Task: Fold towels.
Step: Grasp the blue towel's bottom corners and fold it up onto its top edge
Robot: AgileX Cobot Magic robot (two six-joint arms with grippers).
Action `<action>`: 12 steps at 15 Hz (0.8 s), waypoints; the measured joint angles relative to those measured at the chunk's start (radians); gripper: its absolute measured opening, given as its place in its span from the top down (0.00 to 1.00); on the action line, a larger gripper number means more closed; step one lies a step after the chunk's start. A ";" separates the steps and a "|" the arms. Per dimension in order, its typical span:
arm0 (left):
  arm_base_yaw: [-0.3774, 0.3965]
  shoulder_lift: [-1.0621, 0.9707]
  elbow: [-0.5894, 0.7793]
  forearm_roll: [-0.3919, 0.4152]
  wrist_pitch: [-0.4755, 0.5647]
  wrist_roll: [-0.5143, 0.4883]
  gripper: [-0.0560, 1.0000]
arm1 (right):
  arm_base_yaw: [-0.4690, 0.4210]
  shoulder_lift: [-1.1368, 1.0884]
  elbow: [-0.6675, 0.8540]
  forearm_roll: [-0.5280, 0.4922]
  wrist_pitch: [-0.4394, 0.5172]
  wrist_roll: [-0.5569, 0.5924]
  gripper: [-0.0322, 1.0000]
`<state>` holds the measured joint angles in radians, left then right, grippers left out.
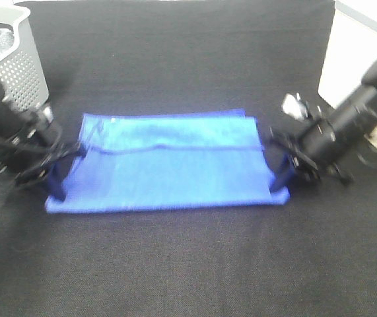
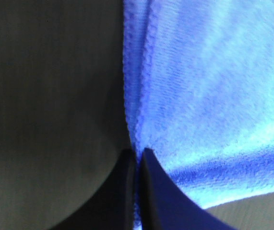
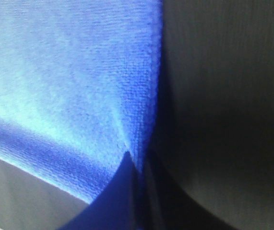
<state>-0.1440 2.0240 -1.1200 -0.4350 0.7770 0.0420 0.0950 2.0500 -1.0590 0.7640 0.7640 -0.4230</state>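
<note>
A bright blue towel (image 1: 168, 165) lies spread on the black table, its far part folded over toward the middle. My left gripper (image 1: 57, 185) is at the towel's left edge, shut on the cloth. In the left wrist view the fingers (image 2: 151, 191) pinch the towel's (image 2: 199, 96) edge between them. My right gripper (image 1: 282, 178) is at the towel's right edge, shut on it as well. The right wrist view shows its fingers (image 3: 122, 191) closed on the towel's (image 3: 69, 86) edge.
A perforated grey basket (image 1: 16, 66) stands at the far left, behind the left arm. A white surface (image 1: 353, 59) borders the black table cover (image 1: 175, 264) at the far right.
</note>
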 joint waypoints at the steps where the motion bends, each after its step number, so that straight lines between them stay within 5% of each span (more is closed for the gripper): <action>1: 0.000 -0.027 0.048 0.000 -0.018 0.001 0.94 | 0.011 -0.023 0.057 0.006 -0.041 -0.013 0.97; 6: 0.000 -0.081 0.049 0.002 -0.069 -0.018 0.94 | 0.034 -0.039 0.049 -0.004 -0.089 -0.020 0.97; 12: 0.000 -0.046 -0.166 0.025 -0.123 -0.062 0.94 | 0.034 0.019 -0.269 -0.019 -0.060 -0.013 0.97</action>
<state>-0.1440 1.9780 -1.2860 -0.4100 0.6540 -0.0200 0.1290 2.0690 -1.3280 0.7450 0.7040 -0.4360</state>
